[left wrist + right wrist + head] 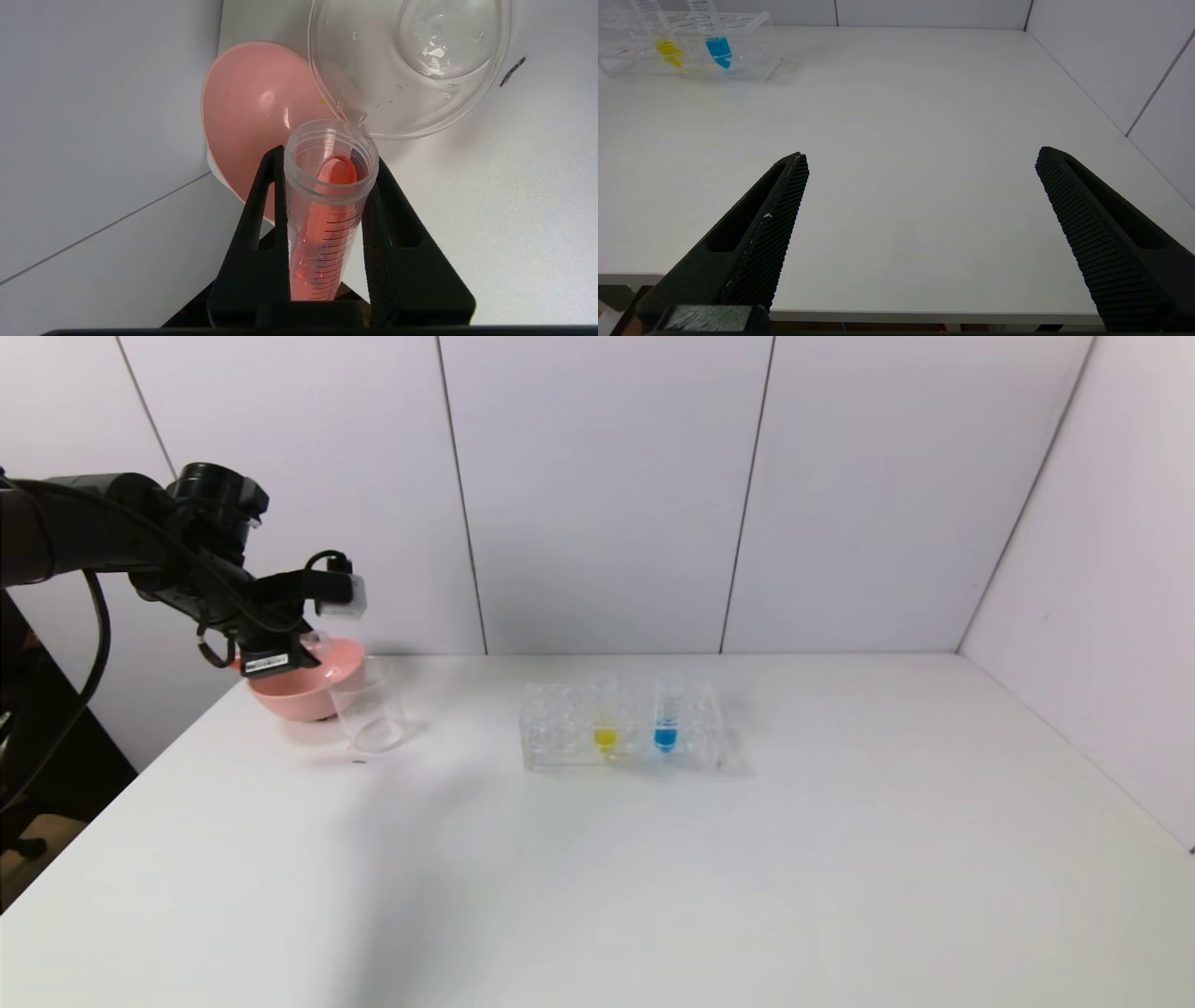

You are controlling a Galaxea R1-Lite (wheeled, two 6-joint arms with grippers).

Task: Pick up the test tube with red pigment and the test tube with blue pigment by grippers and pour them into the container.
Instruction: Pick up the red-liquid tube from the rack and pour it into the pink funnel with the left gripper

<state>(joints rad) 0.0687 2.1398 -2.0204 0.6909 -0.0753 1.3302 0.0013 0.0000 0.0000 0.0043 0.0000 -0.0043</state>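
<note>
Over by the pink bowl (pixel 247 107), the left gripper (pixel 327 196) clamps the graduated red-pigment tube (pixel 327 219), mouth beside the clear glass beaker (pixel 406 70); misaligned tipping would spill pigment outside.

Black left arm (pixel 103 537) with looping cables, white label (text unreadable); right claw (pixel 920 163) cross-hatched black.

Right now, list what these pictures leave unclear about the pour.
- Head view: the left gripper hides the red test tube, so its tilt is unreadable.
- Left wrist view: whether red liquid will reach the beaker cannot be told.
- Right wrist view: the top edge cuts off the blue tube; the right gripper is parked.
</note>
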